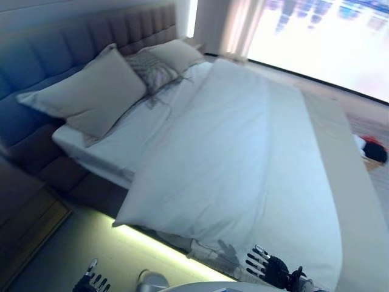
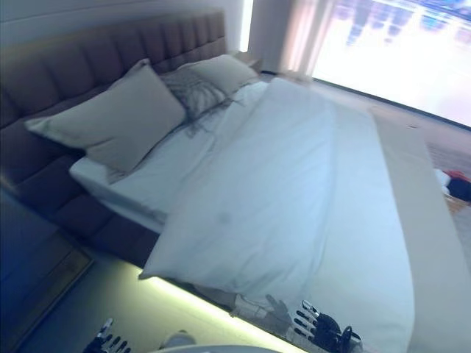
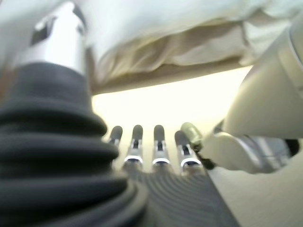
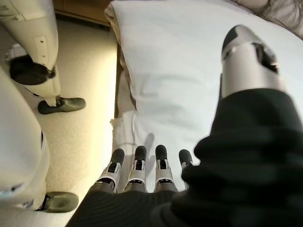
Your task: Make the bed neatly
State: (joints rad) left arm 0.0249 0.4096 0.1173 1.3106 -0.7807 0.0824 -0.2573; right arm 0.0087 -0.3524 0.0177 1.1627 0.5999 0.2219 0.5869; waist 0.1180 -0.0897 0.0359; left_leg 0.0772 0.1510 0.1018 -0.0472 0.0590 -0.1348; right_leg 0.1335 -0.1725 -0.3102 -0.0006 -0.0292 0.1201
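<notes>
A white duvet (image 1: pixel 237 152) lies spread over the bed, its near corner hanging over the side edge. Three pillows lean on the grey padded headboard (image 1: pixel 73 42): a large beige one (image 1: pixel 91 91), a patterned one (image 1: pixel 152 68) and a further beige one (image 1: pixel 177 53). My right hand (image 1: pixel 270 267) is open, fingers straight, just off the duvet's hanging edge, holding nothing; in the right wrist view its fingers (image 4: pixel 137 165) point at the duvet (image 4: pixel 180 71). My left hand (image 1: pixel 91 281) is open and empty low over the floor beside the bed.
A lit strip glows under the bed frame (image 1: pixel 146 237). A wooden bedside table (image 1: pixel 30 219) stands at the left. Red and black items (image 1: pixel 372 149) lie on the floor past the bed's foot. A bright window with curtains (image 1: pixel 243 27) is beyond.
</notes>
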